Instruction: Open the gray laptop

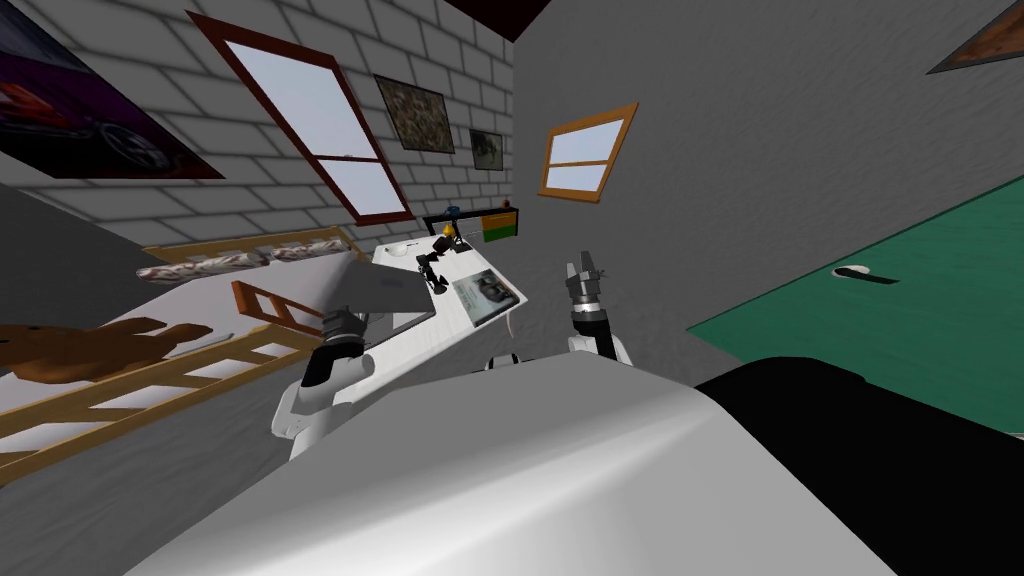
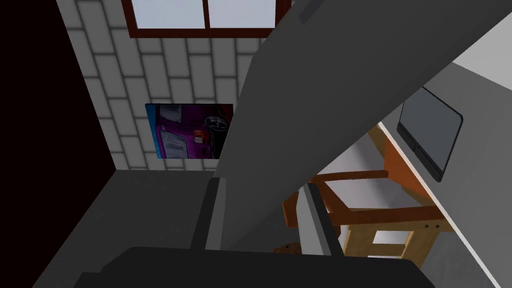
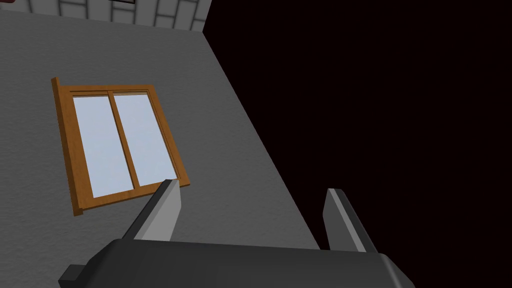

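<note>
Left pincer [image 2: 261,185] is partly open at the part-raised flat grey laptop lid [image 2: 320,75]; right pincer [image 3: 250,190] hangs spread, empty; risk: thin lid may slip free and fall shut.

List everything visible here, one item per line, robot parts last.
laptop: 1, grey, on the desk, lid partly raised
desk: 1, white, in the corner below the windows
desk lamp: 1, black, on the desk beyond the laptop
brick-wall window: 1, red-brown frame, on the white brick wall
grey-wall window: 1, orange-brown frame, above the desk's far end
car poster: 1, dark purple, on the brick wall
small pictures: 2, dark-framed, beside the brick-wall window
bed: 1, light wooden frame, left of the desk
teddy bear: 1, brown, on the bed
left gripper: 1, grey fingers, partly open at the laptop's lid edge
right gripper: 1, grey fingers, open, raised right of the desk
</note>
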